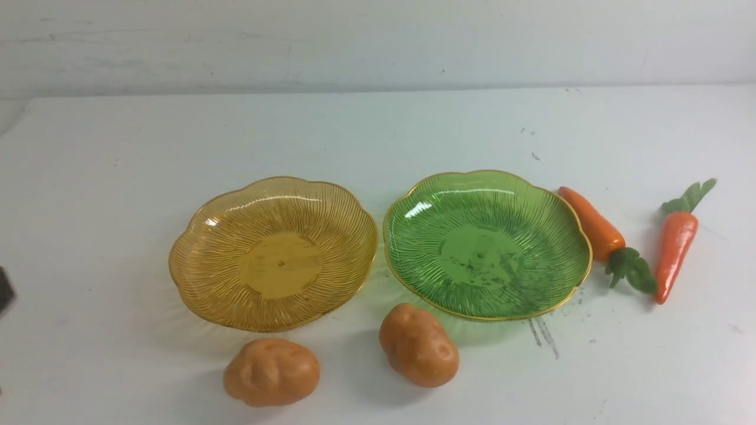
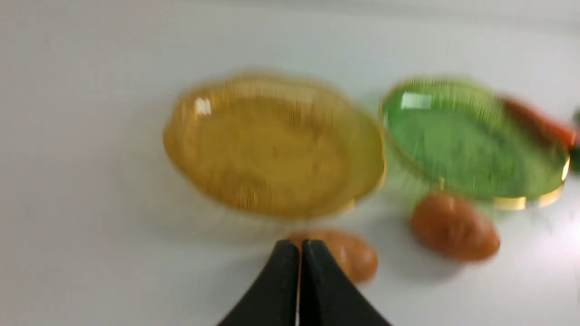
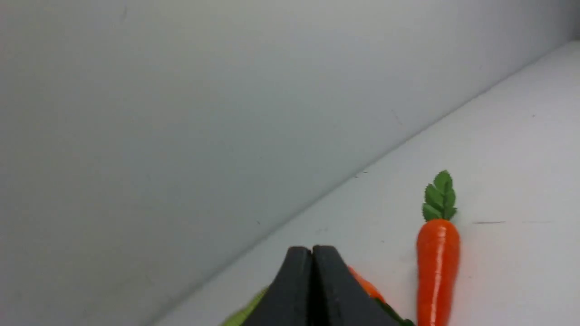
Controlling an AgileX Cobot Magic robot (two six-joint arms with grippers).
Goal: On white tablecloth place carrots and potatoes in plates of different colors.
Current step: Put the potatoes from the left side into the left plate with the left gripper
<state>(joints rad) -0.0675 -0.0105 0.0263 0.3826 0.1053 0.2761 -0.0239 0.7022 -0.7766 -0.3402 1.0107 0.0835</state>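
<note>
1. Two empty translucent ribbed plastic dishes, amber plate (image 1: 273, 254) and green plate (image 1: 486, 244), sit mid-frame on white tablecloth (image 1: 118, 177).
2. Lumpy brown potatoes (image 1: 271, 372) (image 1: 419, 345) lie below them, glossy orange carrots (image 1: 592, 224) (image 1: 675, 245) at right.
3. Left gripper (image 2: 299, 253) and right gripper (image 3: 312, 260) are closed and empty; the first pick likely needs the jaws opened.

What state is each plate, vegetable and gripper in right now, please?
Amber plate: empty.
Green plate: empty.
Left potato: loose on the tablecloth, unplated.
Right potato: loose on the tablecloth, unplated.
Inner carrot: lying on the tablecloth, leaves toward the robot.
Outer carrot: lying flat, leaves away from the robot.
Left gripper: shut, holding nothing.
Right gripper: shut, holding nothing.
</note>
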